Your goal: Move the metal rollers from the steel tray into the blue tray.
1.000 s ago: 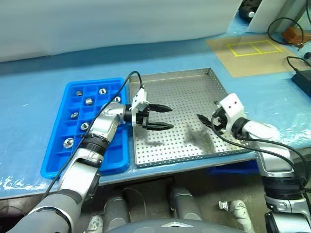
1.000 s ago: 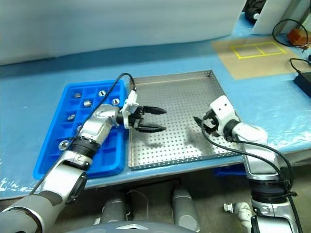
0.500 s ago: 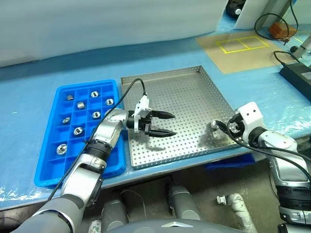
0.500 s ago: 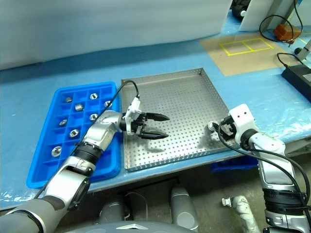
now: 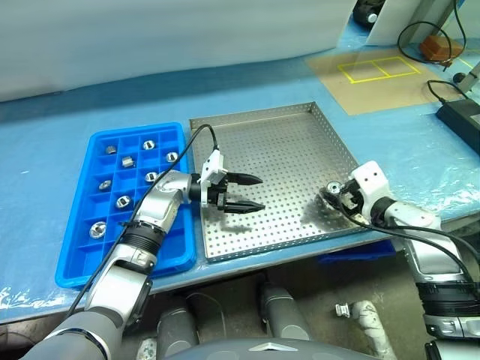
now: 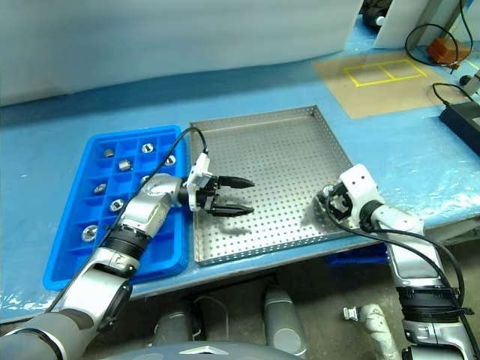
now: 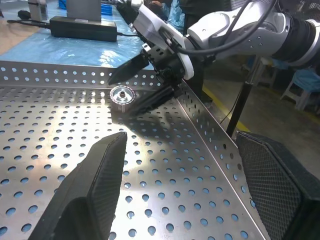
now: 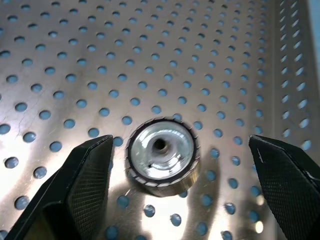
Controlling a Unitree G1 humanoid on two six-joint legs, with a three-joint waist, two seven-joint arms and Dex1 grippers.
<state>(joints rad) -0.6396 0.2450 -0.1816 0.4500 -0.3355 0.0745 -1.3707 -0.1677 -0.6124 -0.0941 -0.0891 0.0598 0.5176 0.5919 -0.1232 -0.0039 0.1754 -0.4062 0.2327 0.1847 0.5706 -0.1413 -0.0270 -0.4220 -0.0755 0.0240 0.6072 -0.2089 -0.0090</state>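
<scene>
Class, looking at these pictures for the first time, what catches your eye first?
One shiny metal roller lies alone on the steel tray, near its right rim, between the open right gripper's fingers. The other rollers sit in the blue tray on the left, with the left gripper open over the steel tray.

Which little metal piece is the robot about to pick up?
Look at the big perforated steel tray, then its near right corner. A single shiny roller stands there between the open right gripper's black fingers, alone on the holes; the other rollers sit in the blue tray.
</scene>
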